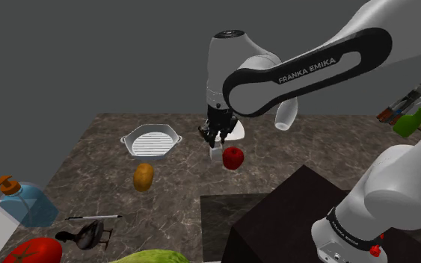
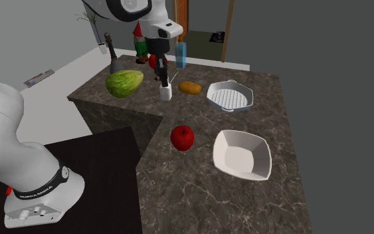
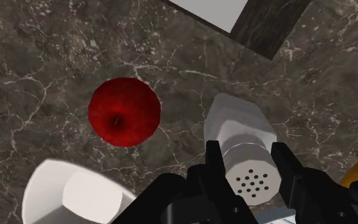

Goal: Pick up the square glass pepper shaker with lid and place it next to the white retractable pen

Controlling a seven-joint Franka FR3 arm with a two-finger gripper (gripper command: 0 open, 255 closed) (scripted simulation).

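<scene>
The pepper shaker (image 3: pixel 238 121) is a pale, square-bodied bottle with a rounded grey lid pierced by small holes. It stands upright, clasped at the lid by the end effector (image 3: pixel 247 153). The pen (image 1: pixel 93 217), thin and white with dark ends, lies flat on the dark marbled surface (image 1: pixel 179 194), well apart from the shaker.

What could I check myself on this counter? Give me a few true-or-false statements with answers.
1. The black gripper has a finger on each side of the pepper shaker's perforated top. True.
2. The apple is green. False: it is red.
3. The pen lies right beside the shaker. False: it lies far off, near the blue soap bottle.
4. The square white bowl has nothing in it. True.
</scene>
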